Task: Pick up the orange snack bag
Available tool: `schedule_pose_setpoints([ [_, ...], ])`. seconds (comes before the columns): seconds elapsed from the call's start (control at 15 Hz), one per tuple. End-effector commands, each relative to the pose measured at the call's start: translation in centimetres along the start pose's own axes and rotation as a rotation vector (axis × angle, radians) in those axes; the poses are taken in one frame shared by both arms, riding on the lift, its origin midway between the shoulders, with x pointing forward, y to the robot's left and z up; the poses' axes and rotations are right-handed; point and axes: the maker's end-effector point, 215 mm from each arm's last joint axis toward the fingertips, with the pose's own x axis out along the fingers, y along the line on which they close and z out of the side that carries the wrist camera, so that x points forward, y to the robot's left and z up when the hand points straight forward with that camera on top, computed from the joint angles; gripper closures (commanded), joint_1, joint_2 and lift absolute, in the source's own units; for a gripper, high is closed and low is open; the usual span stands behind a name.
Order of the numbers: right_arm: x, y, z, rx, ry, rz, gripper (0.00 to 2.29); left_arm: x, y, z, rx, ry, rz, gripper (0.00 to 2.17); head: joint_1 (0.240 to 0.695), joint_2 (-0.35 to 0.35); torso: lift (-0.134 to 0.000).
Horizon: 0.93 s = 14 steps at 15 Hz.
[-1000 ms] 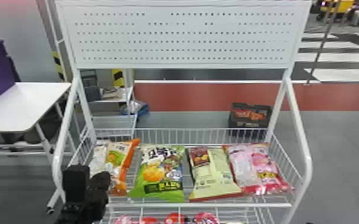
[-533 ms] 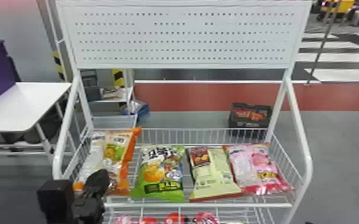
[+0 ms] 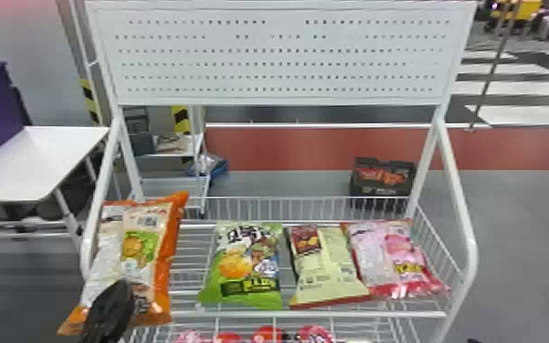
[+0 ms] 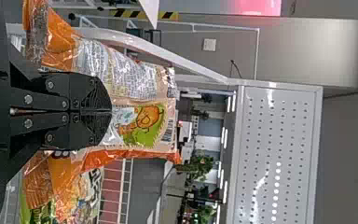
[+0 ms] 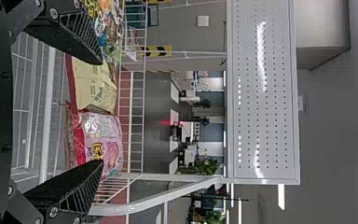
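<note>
No text can be read; on the orange snack bag [image 3: 139, 257] and other bags [image 3: 246, 267], the print seems too small.

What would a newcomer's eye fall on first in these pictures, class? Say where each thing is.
Probably the orange snack bag, held in the left gripper at the left end of the white wire shelf. Next might come the big perforated white panel above, then the green bag, pale yellow bag and pink bag lying side by side on the shelf.
</note>
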Motion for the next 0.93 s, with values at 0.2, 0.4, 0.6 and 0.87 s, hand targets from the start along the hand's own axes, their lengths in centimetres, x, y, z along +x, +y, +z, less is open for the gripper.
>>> schedule_pose_setpoints([
  [0.2,0.0,0.0,0.0,0.001,-0.001,0.0,0.14,-4.5,0.5,1.2,-0.022,-0.067,0.001,1.36,0.499,0.0,0.0],
  [0.4,0.0,-0.1,0.0,-0.001,-0.001,0.001,0.14,-6.8,1.6,1.6,-0.023,-0.095,0.015,1.36,0.499,0.0,0.0],
  [0.6,0.1,0.1,0.0,0.003,-0.001,0.002,0.14,-7.9,1.8,0.9,-0.01,-0.075,0.016,1.36,0.499,0.0,0.0],
  [0.87,0.2,-0.1,-0.2,0.002,0.0,0.0,0.14,-9.2,2.0,0.5,0.002,-0.077,0.014,1.36,0.499,0.0,0.0],
])
